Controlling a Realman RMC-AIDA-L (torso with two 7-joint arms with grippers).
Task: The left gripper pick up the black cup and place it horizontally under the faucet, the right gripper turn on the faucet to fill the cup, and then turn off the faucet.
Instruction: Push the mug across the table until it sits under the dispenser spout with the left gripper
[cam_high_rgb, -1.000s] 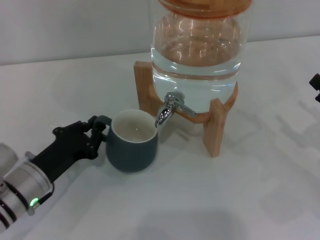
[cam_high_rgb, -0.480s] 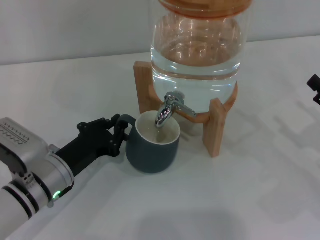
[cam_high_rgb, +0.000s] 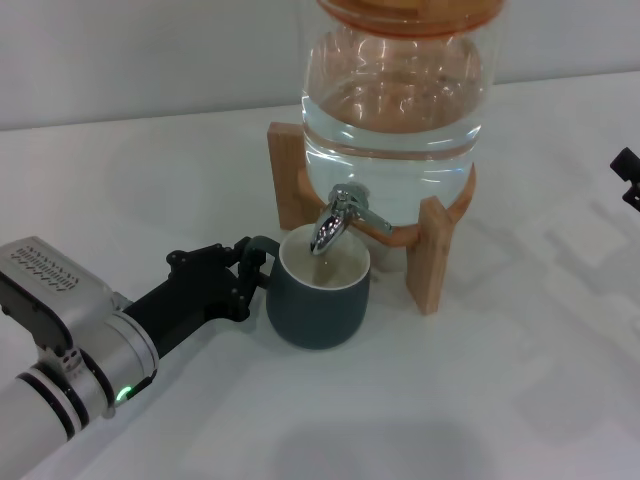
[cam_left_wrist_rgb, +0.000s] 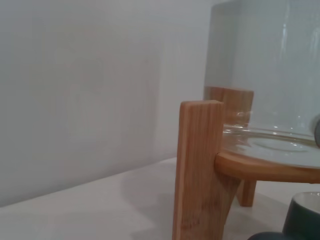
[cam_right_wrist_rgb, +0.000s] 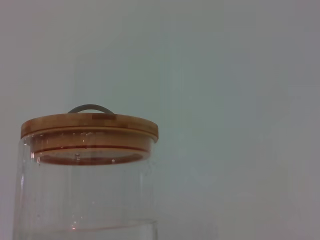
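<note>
Black cup (cam_high_rgb: 320, 300) slid under faucet (cam_high_rgb: 330, 225), left gripper (cam_high_rgb: 245, 272) jaws clamping handle, white table (cam_high_rgb: 500, 380).

The right gripper (cam_high_rgb: 628, 176) is cut off at the head view's edge, only its fingertips showing.

Glass jar (cam_high_rgb: 395, 110) — wooden stand (cam_high_rgb: 432, 255), white table (cam_high_rgb: 500, 400)

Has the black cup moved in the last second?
Yes. The black cup, held by the left gripper, slid rightward until it sits under the faucet by the wooden stand.
</note>
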